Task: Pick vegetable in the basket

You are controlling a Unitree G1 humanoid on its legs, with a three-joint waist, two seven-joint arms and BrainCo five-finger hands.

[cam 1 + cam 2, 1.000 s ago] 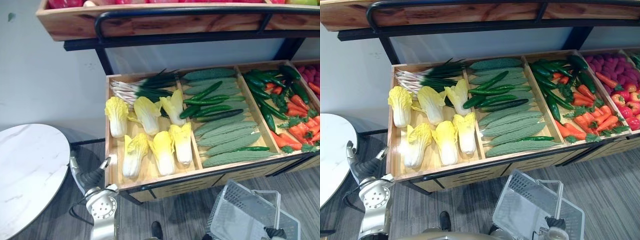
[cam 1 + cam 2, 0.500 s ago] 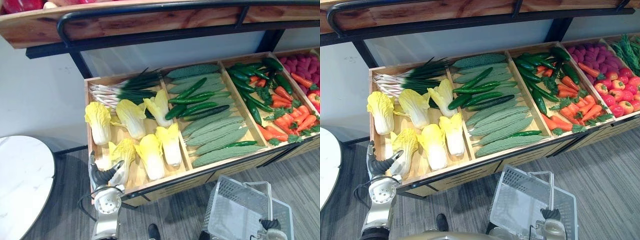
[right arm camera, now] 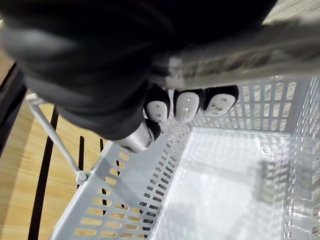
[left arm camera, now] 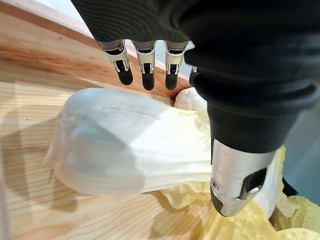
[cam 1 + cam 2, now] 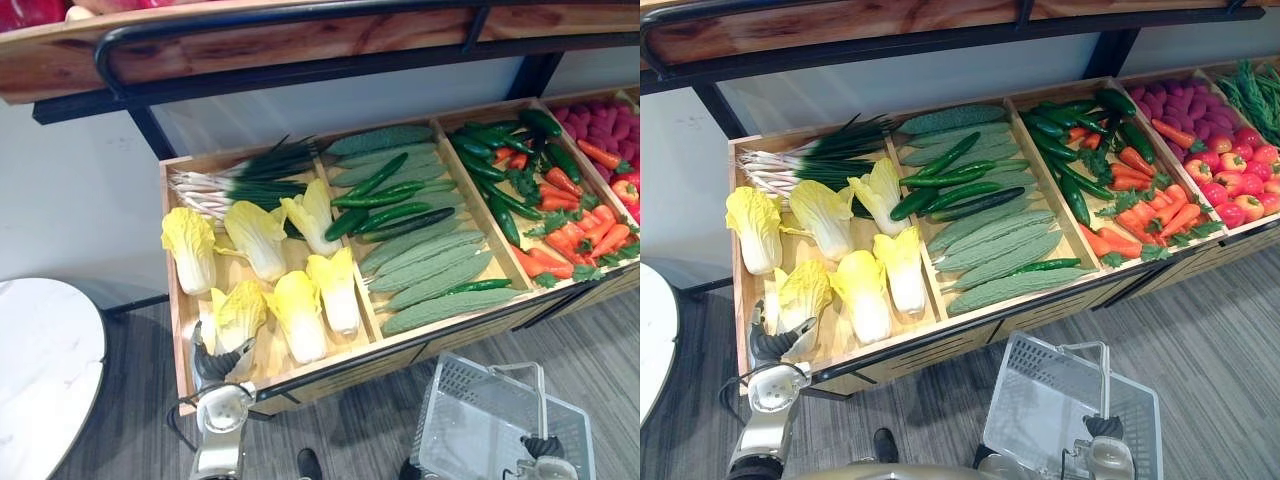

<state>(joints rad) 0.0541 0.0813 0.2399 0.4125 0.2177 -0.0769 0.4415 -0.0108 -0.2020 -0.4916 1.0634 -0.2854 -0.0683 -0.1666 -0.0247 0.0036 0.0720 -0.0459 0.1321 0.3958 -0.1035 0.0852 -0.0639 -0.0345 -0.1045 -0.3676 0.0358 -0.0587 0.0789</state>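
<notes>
The wooden produce stand (image 5: 175,300) holds pale cabbages in its leftmost bin. A grey basket (image 5: 1060,410) hangs in front of it, with the right hand (image 3: 186,106) curled round its handle. The left hand (image 5: 213,366), fingers straight and thumb spread apart, straddles the front-left cabbage (image 4: 125,145).

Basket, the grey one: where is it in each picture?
Left eye view: the basket is at the bottom right, below the green vegetables.
Right eye view: the basket is at the bottom, right of the middle.
Right wrist view: the basket's slotted wall shows just past the fingers.
Shared landmark: the right robot hand, curled round the basket's handle.
</notes>
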